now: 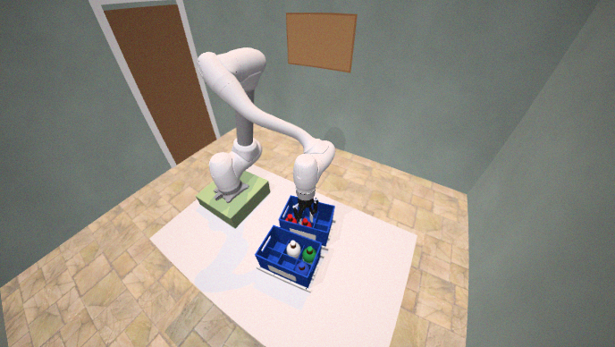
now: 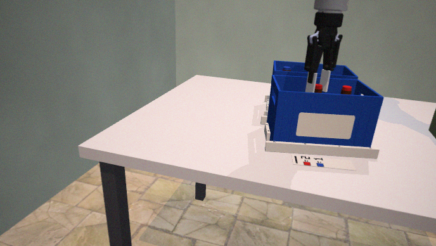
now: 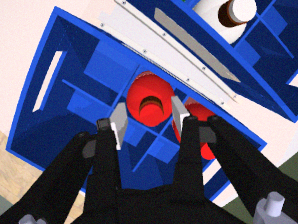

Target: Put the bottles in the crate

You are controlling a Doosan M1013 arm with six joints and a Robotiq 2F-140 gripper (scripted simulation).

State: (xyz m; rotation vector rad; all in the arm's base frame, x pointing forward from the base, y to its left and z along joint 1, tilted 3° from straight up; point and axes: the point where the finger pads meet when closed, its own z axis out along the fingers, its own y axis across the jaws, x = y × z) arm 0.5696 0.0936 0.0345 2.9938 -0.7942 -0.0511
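- The pick list (image 2: 323, 162) lies on the table (image 2: 196, 127) just in front of the near crate (image 2: 326, 117): beneath its black bar, "2" over a red patch, "1" over a blue patch.
- The near crate holds two red-capped bottles; the one (image 3: 152, 99) between my pads and a second (image 2: 346, 89) beside it.
- Behind that crate, the far crate (image 1: 273, 255) holds three bottles: white (image 1: 293, 249), green (image 1: 309, 254), blue (image 1: 302, 267).
- My tool (image 3: 148, 121) hangs over the near crate, fingers apart on either side of the first red cap, gripping nothing.
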